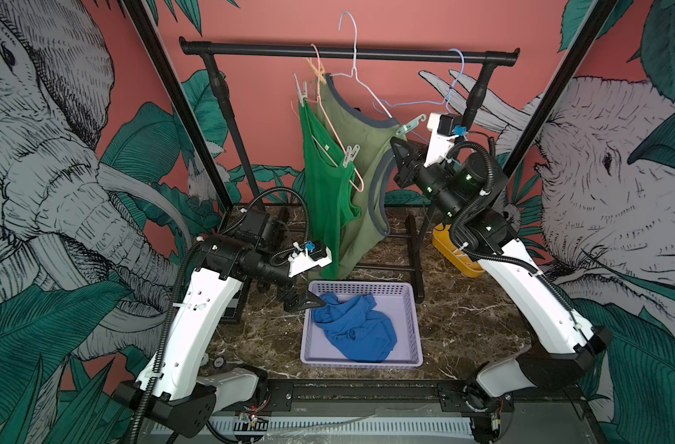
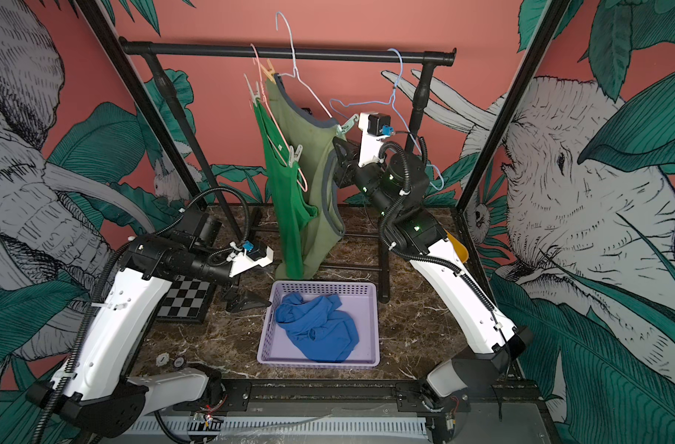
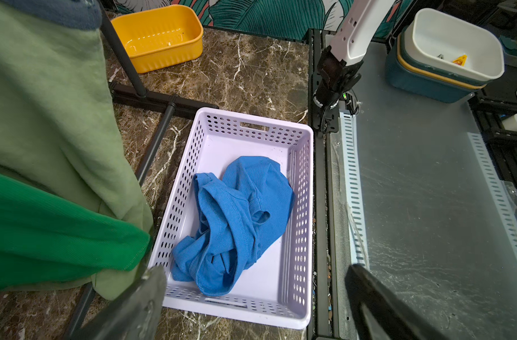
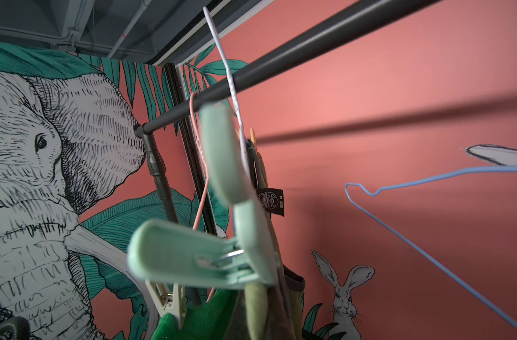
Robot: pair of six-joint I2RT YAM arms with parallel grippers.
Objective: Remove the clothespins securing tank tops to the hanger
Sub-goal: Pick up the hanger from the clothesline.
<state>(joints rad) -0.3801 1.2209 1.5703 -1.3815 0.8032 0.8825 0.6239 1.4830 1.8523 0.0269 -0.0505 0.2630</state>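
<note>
The right tool [image 1: 396, 144] closed, arm raised by olive tank top [image 1: 366, 161]; left tool [image 1: 316, 303] open, low beside basket [image 1: 363, 285].

Coral walls [image 1: 266, 23] (elephant-and-leaf mural) surround a brown marble tabletop [image 1: 463, 315].

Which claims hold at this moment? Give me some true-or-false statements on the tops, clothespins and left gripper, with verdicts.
1. The blue tank top lies in the lavender basket. True.
2. The blue hanger carries a top. False: it hangs bare on the rail.
3. The left gripper has its fingers shut. False: they stand open by the basket.
4. A mint clothespin clips the olive tank top at its shoulder. True.
5. The bright green tank top has no clothespins. False: a pale clothespin grips each shoulder.
</note>
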